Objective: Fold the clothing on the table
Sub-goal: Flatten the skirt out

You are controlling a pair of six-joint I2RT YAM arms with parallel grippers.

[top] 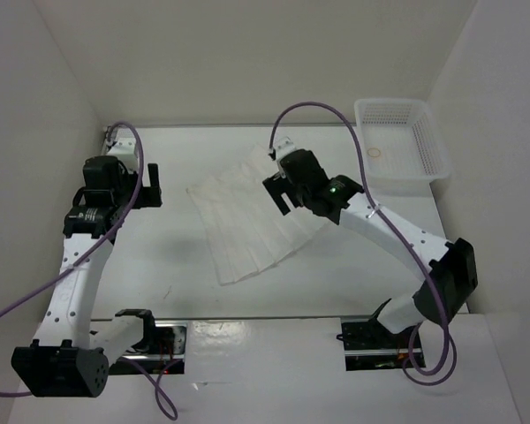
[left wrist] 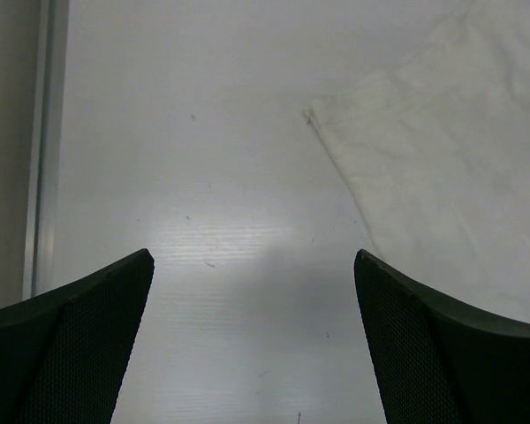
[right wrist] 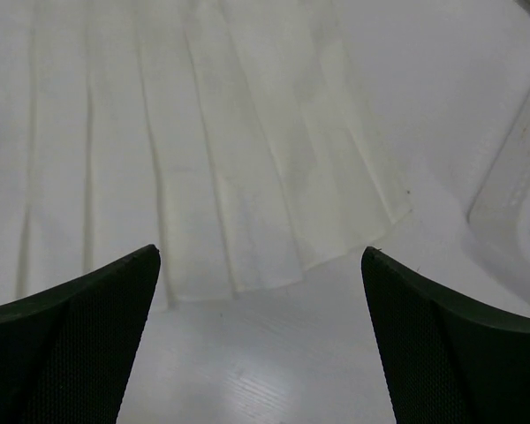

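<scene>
The clothing [top: 247,221], a white pleated fan-shaped garment, lies flat on the table [top: 159,256] near the middle. My left gripper [top: 155,185] hovers open to the left of it, apart from the fabric. In the left wrist view the left gripper [left wrist: 253,261] is over bare table, with a corner of the clothing [left wrist: 442,150] at the upper right. My right gripper [top: 276,193] is open above the garment's right part. In the right wrist view the right gripper [right wrist: 261,252] holds nothing, and the pleated hem of the clothing [right wrist: 203,132] lies just beyond its fingertips.
A white mesh basket [top: 402,141] stands at the back right with a thin ring [top: 375,151] inside; its wall [right wrist: 521,203] shows in the right wrist view. A metal rail [left wrist: 44,150] runs along the table's left edge. White walls bound the table.
</scene>
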